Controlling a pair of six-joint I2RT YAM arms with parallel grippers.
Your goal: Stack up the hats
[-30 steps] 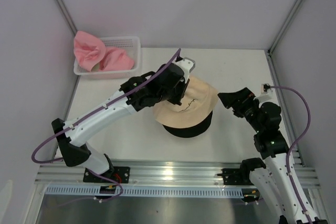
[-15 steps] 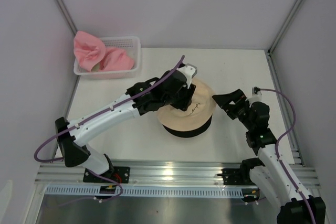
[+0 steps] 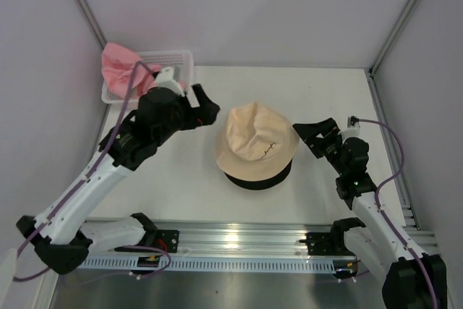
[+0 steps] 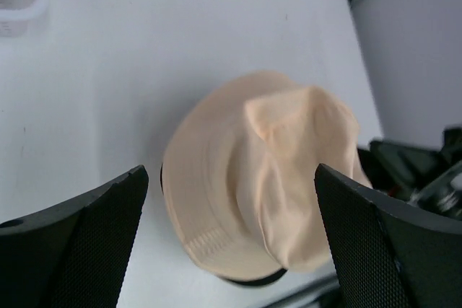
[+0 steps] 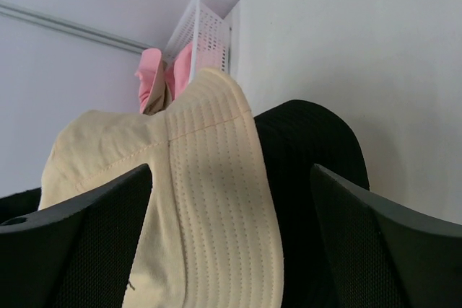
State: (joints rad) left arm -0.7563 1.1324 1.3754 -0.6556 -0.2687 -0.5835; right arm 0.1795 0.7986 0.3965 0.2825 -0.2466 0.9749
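From above, my left pincer [image 3: 205, 106] hangs spread wide and empty over the table [image 3: 325, 92]. It is to the left of the stack, clear of it, and just in front of the white basket [image 3: 181, 57]. The beige hat [image 3: 257, 139] sits crown-up on the black hat [image 3: 255, 179], of which only the near rim shows. The pink hats [image 3: 119, 66] lie in the basket, partly hidden by my left arm. My right pincer [image 3: 307, 135] is spread too, its tips right at the beige brim's right edge. I cannot tell whether they touch it.

Through my left wrist camera, the beige hat lies below and between my two dark fingers [image 4: 79, 243], apart from both. Its crown is creased, and a sliver of black shows under its near edge. A corner of the basket shows at the upper left.

Through my right wrist camera, the beige brim fills the gap between my spread fingers [image 5: 375, 250], with the black hat bulging beside it. Neither finger presses the cloth that I can see. The pink hats and the basket stand far beyond.
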